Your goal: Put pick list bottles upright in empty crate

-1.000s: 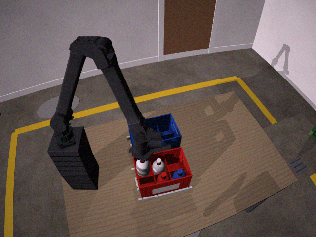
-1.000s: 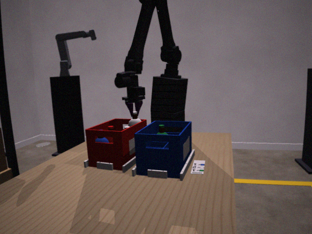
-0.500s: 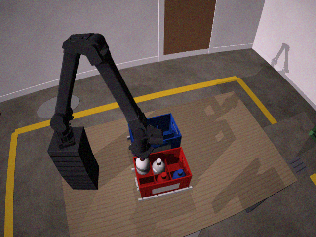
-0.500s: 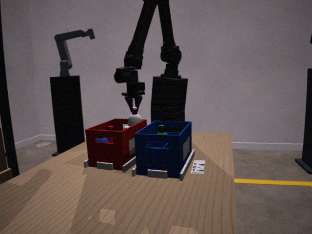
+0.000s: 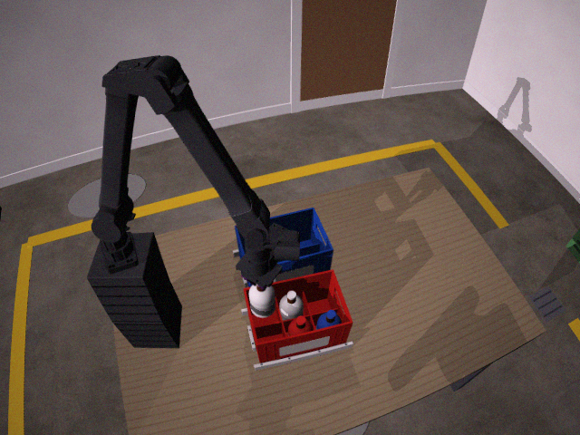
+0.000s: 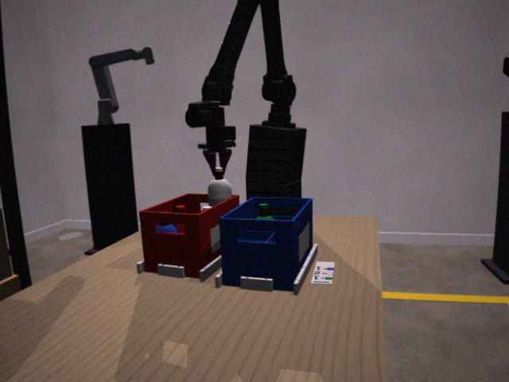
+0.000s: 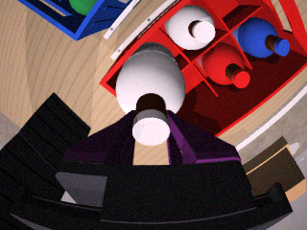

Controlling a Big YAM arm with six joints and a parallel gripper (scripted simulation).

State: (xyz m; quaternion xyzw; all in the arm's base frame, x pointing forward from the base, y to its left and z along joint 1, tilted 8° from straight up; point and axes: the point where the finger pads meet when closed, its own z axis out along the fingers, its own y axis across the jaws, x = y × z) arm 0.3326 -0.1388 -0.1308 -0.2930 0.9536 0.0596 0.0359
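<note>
My gripper (image 5: 261, 285) (image 6: 219, 173) (image 7: 151, 116) is shut on the neck of a white bottle (image 5: 261, 300) (image 6: 219, 189) (image 7: 150, 81), upright and raised partly above the red crate (image 5: 341, 333) (image 6: 170, 251). In that crate stand another white bottle (image 5: 291, 307) (image 7: 183, 29), a red bottle (image 5: 298, 328) (image 7: 220, 64) and a blue bottle (image 5: 327, 321) (image 6: 165, 228) (image 7: 255, 38). The blue crate (image 5: 323, 260) (image 6: 258, 265) holds a green bottle (image 6: 263, 217) (image 7: 83, 5). The pick list (image 6: 322, 273) appears to read green 1, white 2, blue 1.
The crates stand side by side, with low grey rails (image 5: 303, 354) (image 6: 257, 283) around their bases. The arm's black pedestal (image 5: 135, 304) (image 6: 275, 164) stands beside them at the table (image 5: 374, 290). Dividers split the red crate's inside into compartments.
</note>
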